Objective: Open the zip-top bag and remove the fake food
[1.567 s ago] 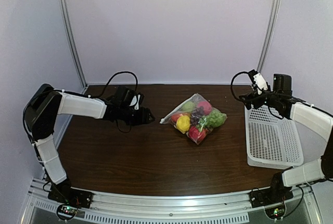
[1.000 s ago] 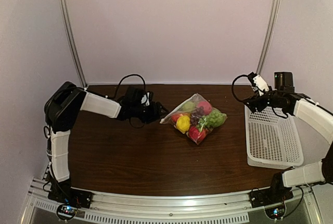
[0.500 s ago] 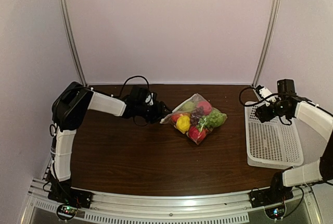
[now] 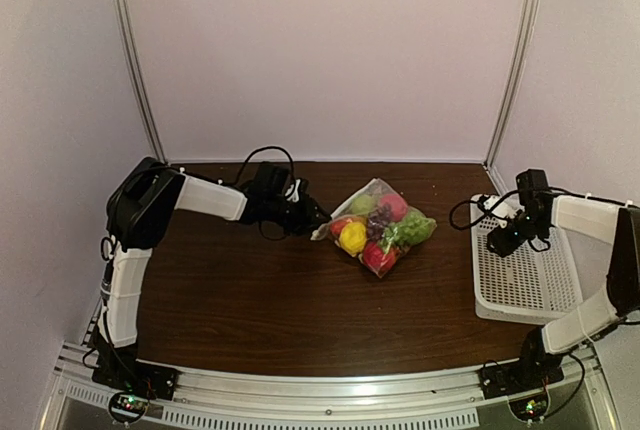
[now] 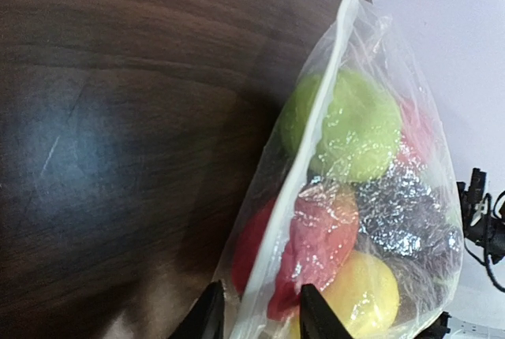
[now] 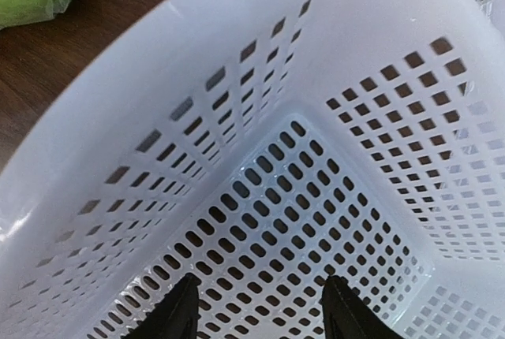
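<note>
Brown tabletop [image 4: 250, 310]; white basket [image 4: 545, 300] at right edge, right gripper [image 4: 497, 243] now lowered over it, unclenched. Zip-top bag [image 4: 375, 222], fake food [image 4: 352, 238] inside, lies toward far edge; left gripper [image 4: 318, 220] has advanced, parted fingers [image 5: 207, 319] straddling its left corner: pinch likely next.

No readable text, labels, brands or nos. anywhere: none on bag, basket, arms or desk.

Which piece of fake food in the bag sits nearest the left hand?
The red fruit in the zip-top bag's near corner, right at the left hand; the yellow lemon lies just beyond it, the green fruit farther.
</note>
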Robot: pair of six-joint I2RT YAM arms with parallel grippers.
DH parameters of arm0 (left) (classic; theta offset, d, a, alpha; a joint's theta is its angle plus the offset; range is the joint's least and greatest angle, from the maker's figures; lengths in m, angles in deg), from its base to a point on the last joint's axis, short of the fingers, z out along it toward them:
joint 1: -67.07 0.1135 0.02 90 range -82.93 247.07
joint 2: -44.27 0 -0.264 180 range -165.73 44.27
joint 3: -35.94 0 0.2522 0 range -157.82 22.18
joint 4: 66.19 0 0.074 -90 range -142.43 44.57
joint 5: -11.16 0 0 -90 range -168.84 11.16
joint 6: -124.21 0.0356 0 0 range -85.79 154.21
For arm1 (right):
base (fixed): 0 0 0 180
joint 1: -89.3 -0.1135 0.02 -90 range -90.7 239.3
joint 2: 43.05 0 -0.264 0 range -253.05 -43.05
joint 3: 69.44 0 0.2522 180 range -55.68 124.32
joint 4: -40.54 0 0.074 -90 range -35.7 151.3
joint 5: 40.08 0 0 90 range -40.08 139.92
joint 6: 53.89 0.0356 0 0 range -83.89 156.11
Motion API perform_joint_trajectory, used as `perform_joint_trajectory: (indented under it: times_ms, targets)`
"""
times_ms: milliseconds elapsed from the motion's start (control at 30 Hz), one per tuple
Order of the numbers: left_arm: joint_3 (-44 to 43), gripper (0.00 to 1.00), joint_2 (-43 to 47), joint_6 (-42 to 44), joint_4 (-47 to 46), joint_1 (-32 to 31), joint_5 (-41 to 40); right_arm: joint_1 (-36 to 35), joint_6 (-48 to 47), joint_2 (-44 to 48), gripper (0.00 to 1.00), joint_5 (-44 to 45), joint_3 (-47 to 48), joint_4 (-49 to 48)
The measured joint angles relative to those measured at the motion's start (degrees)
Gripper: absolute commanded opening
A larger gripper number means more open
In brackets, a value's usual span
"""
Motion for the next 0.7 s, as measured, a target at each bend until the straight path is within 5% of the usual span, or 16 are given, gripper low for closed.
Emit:
perform_joint_trajectory:
  times_ms: [233,700]
  targets:
    - [0.15,0.01,0.13,0.68,0.00,0.00,1.46,-2.32,-1.44,-6.12,0.50,-1.44,0.07,0.11]
    - [7.63,0.00,18.64,9.84,9.49,-0.11,-4.33,-17.94,-1.29,-11.50,0.50,-6.08,7.74,2.16]
